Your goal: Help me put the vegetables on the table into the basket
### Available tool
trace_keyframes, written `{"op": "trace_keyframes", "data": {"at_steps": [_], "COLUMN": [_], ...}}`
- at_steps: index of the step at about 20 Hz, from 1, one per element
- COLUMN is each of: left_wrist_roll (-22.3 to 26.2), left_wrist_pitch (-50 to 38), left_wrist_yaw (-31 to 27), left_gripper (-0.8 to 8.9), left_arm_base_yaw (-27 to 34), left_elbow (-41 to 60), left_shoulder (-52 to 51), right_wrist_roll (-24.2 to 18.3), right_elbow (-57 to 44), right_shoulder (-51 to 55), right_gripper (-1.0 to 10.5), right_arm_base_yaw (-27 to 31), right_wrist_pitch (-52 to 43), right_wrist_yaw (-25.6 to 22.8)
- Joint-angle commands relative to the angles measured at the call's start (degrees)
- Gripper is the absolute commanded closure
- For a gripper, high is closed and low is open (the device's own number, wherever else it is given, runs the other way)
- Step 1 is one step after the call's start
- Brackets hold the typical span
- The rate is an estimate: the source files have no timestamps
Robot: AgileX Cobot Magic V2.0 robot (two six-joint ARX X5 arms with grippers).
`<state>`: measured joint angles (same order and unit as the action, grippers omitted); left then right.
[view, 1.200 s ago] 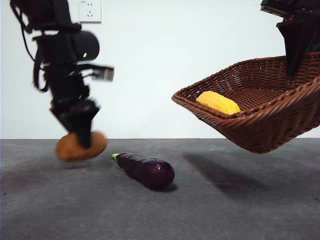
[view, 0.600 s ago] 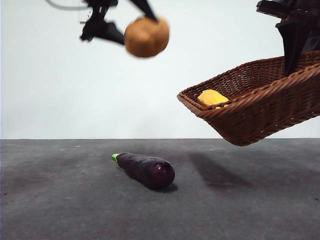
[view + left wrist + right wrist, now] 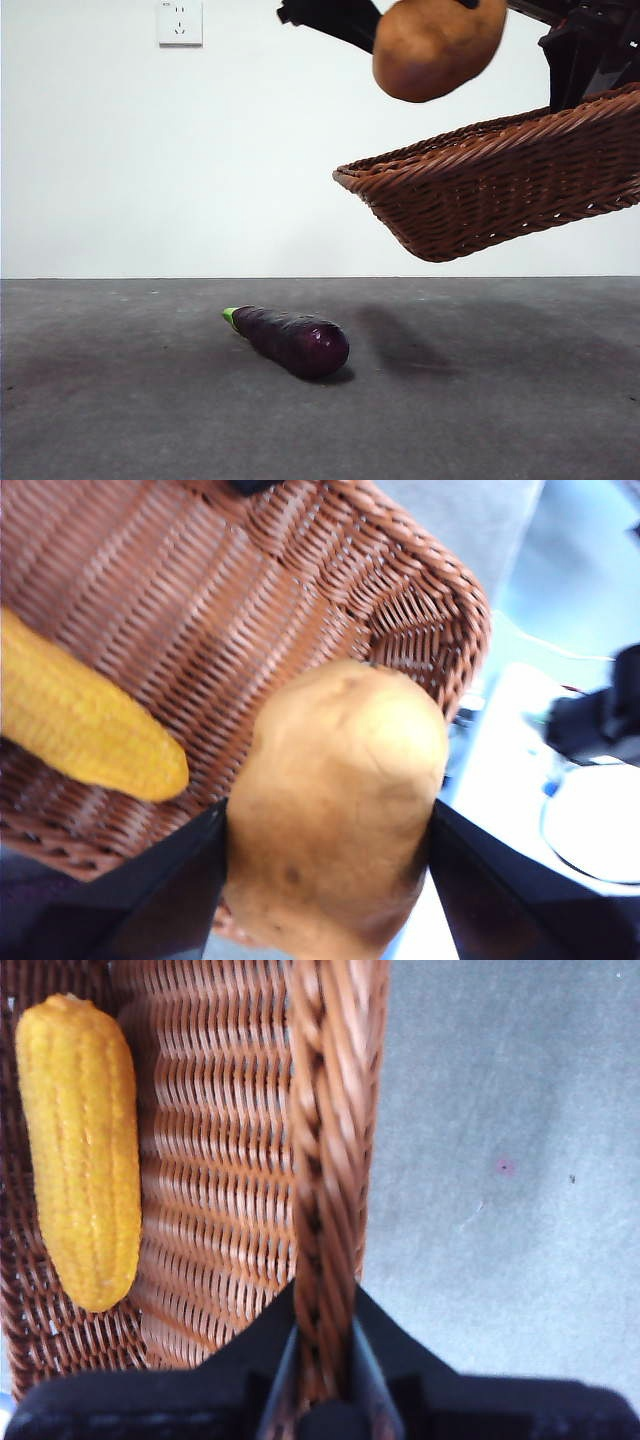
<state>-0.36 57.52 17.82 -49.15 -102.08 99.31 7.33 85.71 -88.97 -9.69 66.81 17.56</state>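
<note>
The potato is held in the air, above the near rim of the basket as seen from the front. In the left wrist view the potato is clamped between the two black jaws of the left gripper, one jaw pressed against each flank, and it hangs over a corner of the basket.

The basket is raised clear of the table and tilted, its lower corner pointing toward the middle of the front view. It is carried by the right gripper, whose jaws are closed on the braided rim, one on either side of it. From the front this gripper is seen as a dark mass at the upper right, over the high end of the basket.

The corn cob is lying inside the basket on the woven floor, along one side wall. It is also visible in the left wrist view, well inside the rim. It is hidden by the basket wall in the front view.

The eggplant is resting on the table, green stem end toward the left, well apart from the basket and below it. A shadow is cast on the table beneath the basket.

A white wall socket is fixed on the wall behind.
</note>
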Motion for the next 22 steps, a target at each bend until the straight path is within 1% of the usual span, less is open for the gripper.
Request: {"op": "trace_keyframes", "data": {"at_steps": [1,3,5,6,7,8,9,10,13,15,17,18,20,22], "left_wrist_roll": [-2.6,-3.9,-4.1,-4.2,-4.4,-4.7,-5.4,-5.9,-7.0,-7.6,-7.6,-8.2,-10.5,-11.4], "left_wrist_pitch": [-1.1,-1.4,-1.1,-0.6,-0.5,-0.6,-1.1,-1.7,-2.1,0.5,3.3,3.6,6.4,10.1], "left_wrist_yaw": [-1.8,-4.1,-4.8,-4.8,-4.6,-4.6,-4.6,-4.6,-4.4,-4.4,-4.8,-6.7,-12.0,-16.6], "left_gripper": [8.17,8.17,8.13,7.78,6.05,3.86,2.36,2.16,2.16,2.16,2.16,2.16,2.16,2.16], "left_arm_base_yaw": [-1.2,-2.0,-2.2,-2.2,-2.3,-2.5,-2.9,-3.5,-3.5,-3.1,-0.5,0.5,3.5,5.8], "left_elbow": [0.2,0.2,0.2,0.2,0.2,0.2,0.2,0.2,0.1,-1.1,-2.3,-2.3,-2.3,-2.3], "left_shoulder": [1.6,2.9,4.4,5.1,5.8,5.9,5.9,5.9,5.9,5.2,2.3,0.4,-2.8,-3.7], "right_wrist_roll": [0.3,0.0,-0.2,-1.3,-1.8,-1.8,-1.8,-1.8,-1.8,-2.0,-2.0,-2.0,-2.8,-3.3], "right_elbow": [-0.5,-0.5,-0.5,-0.5,-0.5,-0.5,-0.5,-0.5,-0.5,-0.5,-0.5,-0.5,-0.5,-0.5], "right_shoulder": [0.6,0.6,0.6,0.6,0.6,0.6,0.6,0.6,0.6,0.6,0.5,0.4,0.3,0.3], "right_gripper": [9.6,9.6,9.6,9.6,9.6,9.6,9.6,9.6,9.6,9.6,9.6,9.6,9.6,9.6], "right_arm_base_yaw": [-0.1,-0.2,-1.1,-1.6,-2.1,-2.7,-2.9,-3.1,-3.1,-3.0,-3.0,-2.6,-0.8,0.9], "right_wrist_pitch": [-0.3,-0.3,0.2,1.0,1.2,1.2,1.0,0.9,0.8,0.9,0.5,0.7,1.3,1.3], "right_wrist_yaw": [2.0,3.6,3.9,3.9,3.8,3.9,3.9,3.7,3.6,2.7,0.1,-1.0,-0.9,-0.4]}}
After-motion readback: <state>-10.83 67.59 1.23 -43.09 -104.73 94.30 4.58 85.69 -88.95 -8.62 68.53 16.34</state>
